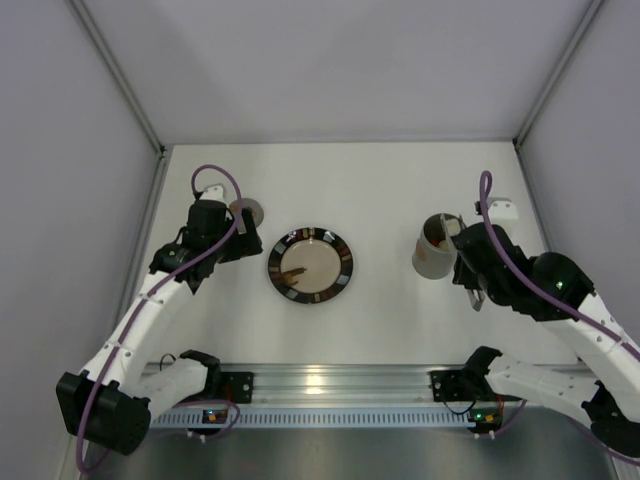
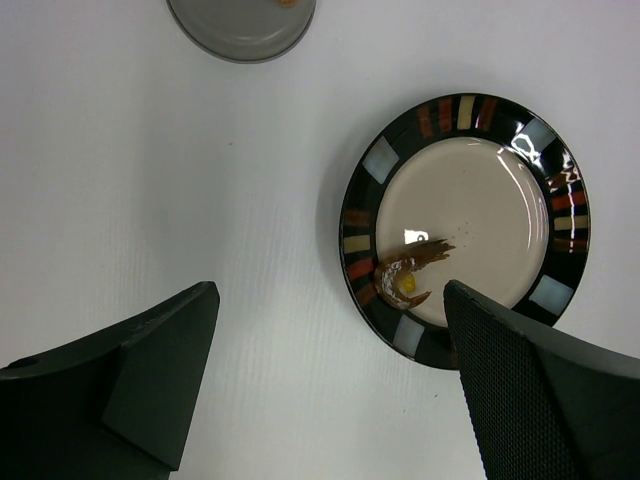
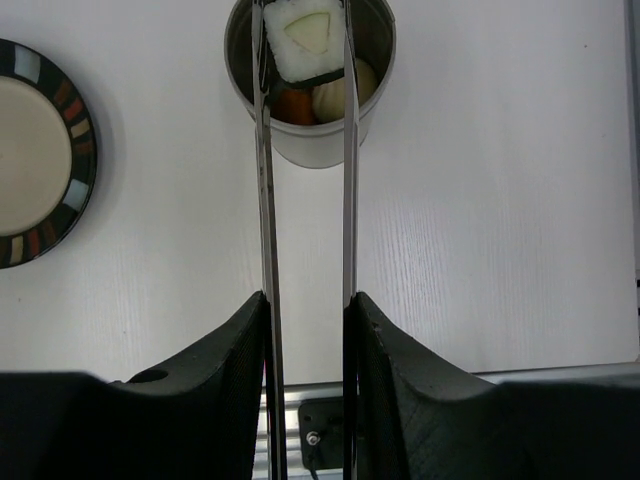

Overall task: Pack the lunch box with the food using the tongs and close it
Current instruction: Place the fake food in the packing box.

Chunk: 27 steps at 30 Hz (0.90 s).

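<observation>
Gripping tongs [image 3: 264,220], right tool [image 3: 305,320] holds food [image 3: 305,35] over lunch box [image 3: 310,150] mouth.

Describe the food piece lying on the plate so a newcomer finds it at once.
At the middle of the table sits a round plate with a dark striped rim. On the left of its cream centre lies one curled brown piece with a yellow spot. It is the only food on the plate; the others are at the grey lunch box.
</observation>
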### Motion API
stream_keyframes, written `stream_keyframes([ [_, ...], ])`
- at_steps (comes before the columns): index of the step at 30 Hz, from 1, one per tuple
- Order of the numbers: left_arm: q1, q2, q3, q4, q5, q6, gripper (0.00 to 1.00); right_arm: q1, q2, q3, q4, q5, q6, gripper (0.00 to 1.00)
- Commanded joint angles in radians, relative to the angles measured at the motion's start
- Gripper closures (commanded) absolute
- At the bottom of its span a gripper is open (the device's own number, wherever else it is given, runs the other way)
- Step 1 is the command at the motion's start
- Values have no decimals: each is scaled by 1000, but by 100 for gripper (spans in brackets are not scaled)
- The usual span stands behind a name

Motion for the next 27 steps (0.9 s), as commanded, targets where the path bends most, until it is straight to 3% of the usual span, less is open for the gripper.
stream_keyframes([
  [1, 5, 1, -4, 52, 12, 14, 1, -12, -6, -6, -15, 25, 15, 71],
  [12, 5, 3, -4, 52, 16, 16, 1, -12, 17, -8, 5, 30, -2, 45],
  [20, 5, 3, -6, 52, 16, 14, 1, -12, 66, 63, 34, 35, -57, 43],
  [27, 5, 1, -4, 51, 9, 16, 1, -12, 183, 230, 120, -39, -162, 45],
])
